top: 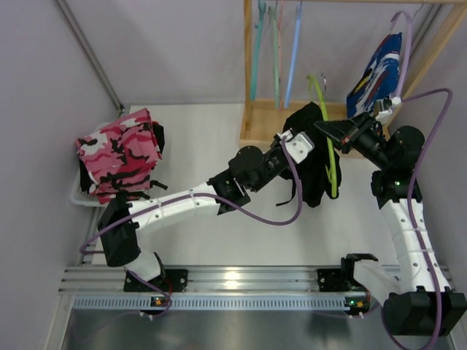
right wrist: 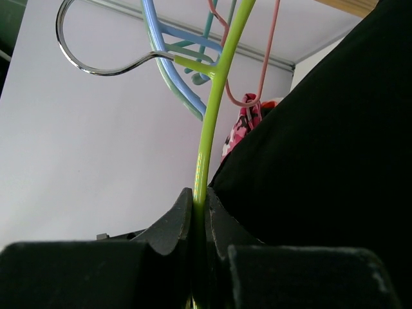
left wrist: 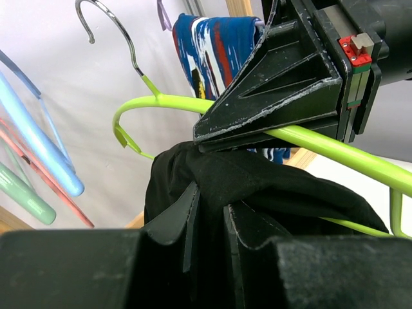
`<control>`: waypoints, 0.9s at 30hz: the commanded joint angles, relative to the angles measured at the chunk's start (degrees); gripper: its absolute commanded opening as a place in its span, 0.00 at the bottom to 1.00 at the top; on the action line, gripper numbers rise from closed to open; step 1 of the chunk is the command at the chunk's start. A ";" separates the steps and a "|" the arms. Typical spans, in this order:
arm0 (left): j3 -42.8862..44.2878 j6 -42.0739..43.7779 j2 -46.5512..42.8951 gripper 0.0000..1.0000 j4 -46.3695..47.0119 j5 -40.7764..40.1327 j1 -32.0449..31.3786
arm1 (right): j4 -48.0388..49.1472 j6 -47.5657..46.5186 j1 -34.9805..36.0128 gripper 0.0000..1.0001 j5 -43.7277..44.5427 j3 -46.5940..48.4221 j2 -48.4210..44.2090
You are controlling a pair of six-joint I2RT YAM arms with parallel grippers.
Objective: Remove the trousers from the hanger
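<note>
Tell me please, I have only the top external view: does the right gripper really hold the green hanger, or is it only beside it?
Observer: It holds it. In the right wrist view the right gripper is shut on the green hanger, with the bar pinched between both fingers.
Operator: And the left gripper, does it have cloth?
Observer: Yes. The left wrist view shows the left gripper shut on a fold of the black trousers, which hang from the hanger's bar.
Operator: Is the hook caught anywhere?
Observer: No. In the right wrist view the metal hook stands free in front of the wall.
</note>
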 commanded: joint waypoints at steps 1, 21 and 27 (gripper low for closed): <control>0.62 0.24 -6.76 0.00 11.76 -0.55 -0.33 | 3.16 -2.69 -1.12 0.00 -0.72 1.95 -0.03; 15.55 -2.92 -6.23 0.00 9.56 2.35 -1.29 | -4.31 -12.36 -1.38 0.00 1.74 -3.58 1.82; 17.92 -0.55 -7.20 0.00 8.43 1.91 -1.38 | -2.39 -11.49 -2.87 0.00 -0.10 -5.52 3.04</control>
